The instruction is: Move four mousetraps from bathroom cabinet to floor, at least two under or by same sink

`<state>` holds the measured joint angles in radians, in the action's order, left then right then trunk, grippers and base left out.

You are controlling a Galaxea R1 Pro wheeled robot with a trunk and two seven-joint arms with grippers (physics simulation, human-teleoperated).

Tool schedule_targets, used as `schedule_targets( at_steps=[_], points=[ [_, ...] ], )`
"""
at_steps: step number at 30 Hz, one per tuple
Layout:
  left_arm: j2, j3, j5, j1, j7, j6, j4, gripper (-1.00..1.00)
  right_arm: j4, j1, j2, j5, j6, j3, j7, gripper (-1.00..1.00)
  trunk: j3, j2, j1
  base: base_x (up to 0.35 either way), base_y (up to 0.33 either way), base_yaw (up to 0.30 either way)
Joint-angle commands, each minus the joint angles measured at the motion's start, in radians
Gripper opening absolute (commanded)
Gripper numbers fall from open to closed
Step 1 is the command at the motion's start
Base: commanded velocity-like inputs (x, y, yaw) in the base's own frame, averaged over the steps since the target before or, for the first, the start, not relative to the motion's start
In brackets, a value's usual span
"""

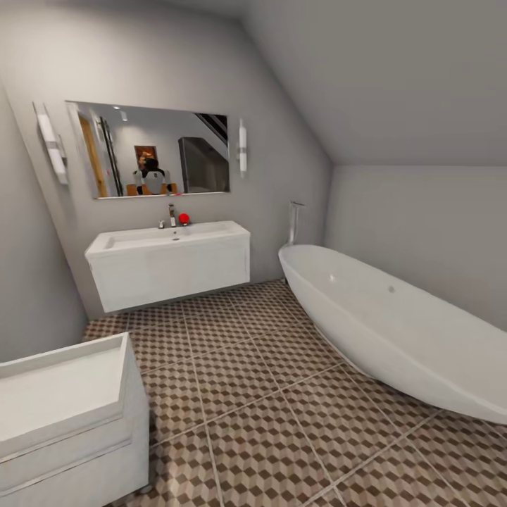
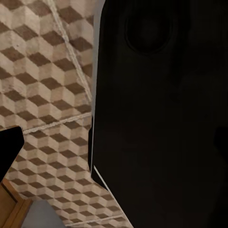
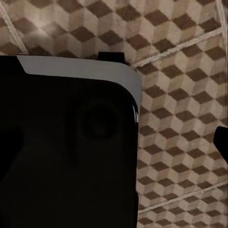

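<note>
A bathroom with no mousetrap in sight: the cube-patterned floor lies bare from the sink on the far wall out to the tub beside it, so the job looks barely begun, with all four traps probably yet to be fetched and laid down, two of them by that sink. A white cabinet stands near the camera, well apart from the sink. A red ball sits by the sink's faucet. Both wrist cameras look down on floor tile past dark robot body, suggesting arms hung low at the sides. Whether the jaws are open or closed cannot be told, nor whether they hold anything.
</note>
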<state>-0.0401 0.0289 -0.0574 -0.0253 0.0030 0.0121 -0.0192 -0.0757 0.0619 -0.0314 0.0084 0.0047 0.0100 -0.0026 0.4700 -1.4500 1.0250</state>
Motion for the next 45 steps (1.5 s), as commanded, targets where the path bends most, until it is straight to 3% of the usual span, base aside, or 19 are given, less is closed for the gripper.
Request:
schedule_targets(
  at_steps=[1, 7, 12, 13, 18, 22, 23, 28, 29, 31, 33, 40, 42, 43, 45],
  points=[
    [0.0, 0.0, 0.0, 0.0, 0.0, 0.0, 0.0, 1.0, 0.0, 0.0, 0.0, 0.0, 0.0, 0.0, 0.0, 1.0, 0.0, 0.0, 0.0, 0.257, -0.224, 0.0],
    [0.002, 0.002, -0.002, 0.0, 0.0, 0.004, -0.015, 1.0, -0.008, 0.011, -0.002, -0.002, 0.004, -0.001, -0.002, 1.0, 0.0, 0.0, 0.0, 0.258, -0.234, 0.0],
    [0.001, 0.104, -0.002, 0.001, -0.005, 0.064, -0.024, 1.0, -0.023, 0.059, -0.002, 0.001, 0.005, 0.0, -0.002, 1.0, 0.0, 0.0, 0.0, 0.191, -0.272, 0.097],
    [0.001, 0.104, -0.002, 0.001, -0.005, 0.064, -0.024, 1.0, -0.023, 0.059, -0.002, 0.001, 0.005, 0.0, -0.002, 1.0, 0.0, 0.0, 0.0, 0.127, -0.296, 0.17],
    [-0.001, 0.275, -0.002, 0.001, -0.014, 0.14, -0.025, 1.0, -0.042, 0.08, 0.004, 0.024, 0.005, 0.002, -0.003, 1.0, 0.001, 0.0, 0.0, 0.068, -0.316, 0.225],
    [-0.001, 0.396, -0.001, 0.001, -0.017, 0.187, -0.042, 1.0, -0.113, 0.088, 0.008, 0.064, 0.013, 0.002, -0.002, 1.0, 0.002, 0.0, 0.0, 0.025, -0.33, 0.266],
    [-0.001, 0.396, -0.001, 0.001, -0.017, 0.187, -0.042, 1.0, -0.113, 0.088, 0.008, 0.064, 0.013, 0.002, -0.002, 1.0, 0.002, 0.0, 0.0, 0.017, -0.326, 0.273],
    [0.004, 0.492, -0.003, -0.002, -0.02, 0.21, -0.136, 1.0, -0.272, 0.091, 0.013, 0.132, 0.099, 0.003, 0.0, 1.0, 0.003, 0.0, 0.0, 0.009, -0.209, 0.283],
    [0.004, 0.492, -0.003, -0.002, -0.02, 0.21, -0.136, 1.0, -0.272, 0.091, 0.013, 0.132, 0.099, 0.003, 0.0, 1.0, 0.004, 0.0, 0.0, 0.006, -0.129, 0.289],
    [0.016, 0.525, -0.007, -0.002, -0.021, 0.201, -0.204, 1.0, -0.344, 0.092, 0.017, 0.154, 0.164, 0.003, 0.001, 1.0, 0.004, 0.0, 0.0, 0.004, -0.093, 0.292],
    [0.061, 0.573, -0.018, -0.008, -0.02, 0.097, -0.403, 1.0, -0.496, 0.091, 0.022, 0.176, 0.273, 0.004, 0.003, 1.0, 0.004, 0.0, 0.0, 0.002, -0.043, 0.296],
    [0.156, 0.598, -0.042, -0.092, -0.017, -0.212, -0.916, 1.0, -0.774, 0.083, 0.025, 0.189, 0.352, 0.006, 0.041, 1.0, 0.004, 0.0, 0.0, 0.001, -0.015, 0.299],
    [0.171, 0.6, -0.079, -0.113, -0.017, -0.274, -1.025, 1.0, -0.862, 0.079, 0.025, 0.191, 0.385, 0.006, 0.072, 1.0, 0.004, 0.0, 0.0, 0.0, -0.005, 0.3],
    [0.18, 0.6, -0.142, -0.129, -0.014, -0.316, -1.102, 1.0, -0.955, 0.077, 0.024, 0.194, 0.444, 0.014, 0.108, 1.0, 0.004, 0.0, 0.0, 0.0, -0.003, 0.299],
    [0.185, 0.597, -0.211, -0.144, -0.011, -0.345, -1.159, 1.0, -1.054, 0.075, 0.022, 0.195, 0.524, 0.038, 0.148, 1.0, 0.005, 0.0, 0.0, 0.0, -0.002, 0.299]
  ],
)
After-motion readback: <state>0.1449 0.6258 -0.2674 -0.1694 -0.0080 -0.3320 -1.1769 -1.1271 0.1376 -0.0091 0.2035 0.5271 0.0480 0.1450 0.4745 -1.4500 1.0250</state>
